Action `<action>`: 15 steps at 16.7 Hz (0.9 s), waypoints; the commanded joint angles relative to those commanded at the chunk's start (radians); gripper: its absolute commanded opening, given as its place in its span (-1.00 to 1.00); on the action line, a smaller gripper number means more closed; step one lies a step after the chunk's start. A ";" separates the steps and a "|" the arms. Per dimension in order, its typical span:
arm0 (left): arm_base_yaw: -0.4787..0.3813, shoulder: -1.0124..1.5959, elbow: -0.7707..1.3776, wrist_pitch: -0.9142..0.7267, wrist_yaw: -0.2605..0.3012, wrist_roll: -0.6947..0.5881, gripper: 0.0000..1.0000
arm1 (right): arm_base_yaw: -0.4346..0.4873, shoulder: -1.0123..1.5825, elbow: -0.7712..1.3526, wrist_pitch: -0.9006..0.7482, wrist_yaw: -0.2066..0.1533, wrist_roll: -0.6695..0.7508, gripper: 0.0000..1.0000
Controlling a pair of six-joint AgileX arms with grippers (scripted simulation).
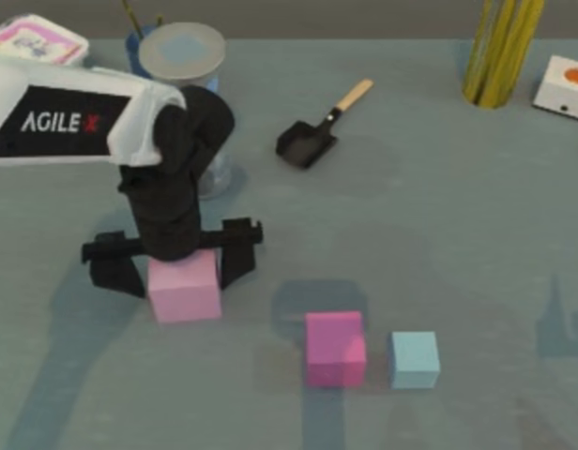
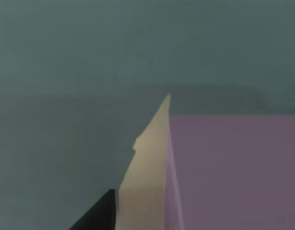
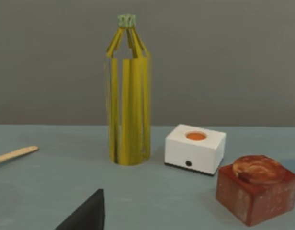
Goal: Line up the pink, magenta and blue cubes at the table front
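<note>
The black wrist of the left gripper [image 1: 181,251] hides the far part of the pale pink cube [image 1: 186,289] between its fingers. In the left wrist view that cube [image 2: 233,172] runs off the frame edge. Behind the gripper, its arm partly covers a blue pencil cup [image 1: 142,49]. The right gripper is out of sight.

front-left table [image 1: 73,394] open | magenta cube [image 1: 334,349] near blue cube [image 1: 415,359]

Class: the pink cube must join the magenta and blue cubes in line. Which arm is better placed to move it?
Left. The left gripper straddles the pink cube, one finger against its side. The right arm is absent from the top view, facing the far right corner.
</note>
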 joint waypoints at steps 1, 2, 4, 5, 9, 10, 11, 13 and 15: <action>0.000 0.000 0.000 0.000 0.000 0.000 0.25 | 0.000 0.000 0.000 0.000 0.000 0.000 1.00; 0.000 0.000 0.000 0.000 0.000 0.000 0.10 | 0.000 0.000 0.000 0.000 0.000 0.000 1.00; 0.000 0.000 0.000 0.000 0.000 0.000 -0.21 | 0.000 0.000 0.000 0.000 0.000 0.000 1.00; 0.000 0.000 0.000 0.000 0.000 0.000 -0.36 | 0.000 0.000 0.000 0.000 0.000 0.000 1.00; 0.000 0.000 0.000 0.000 0.000 0.000 -0.96 | 0.000 0.000 0.000 0.000 0.000 0.000 1.00; 0.000 0.000 0.000 0.000 0.000 0.000 -1.00 | 0.000 0.000 0.000 0.000 0.000 0.000 1.00; 0.000 0.000 0.000 0.000 0.000 0.000 -1.00 | 0.000 0.000 0.000 0.000 0.000 0.000 1.00; 0.000 0.000 0.000 0.000 0.000 0.000 -1.00 | 0.000 0.000 0.000 0.000 0.000 0.000 1.00; 0.000 0.000 0.000 0.000 0.000 0.000 -1.00 | 0.000 0.000 0.000 0.000 0.000 0.000 1.00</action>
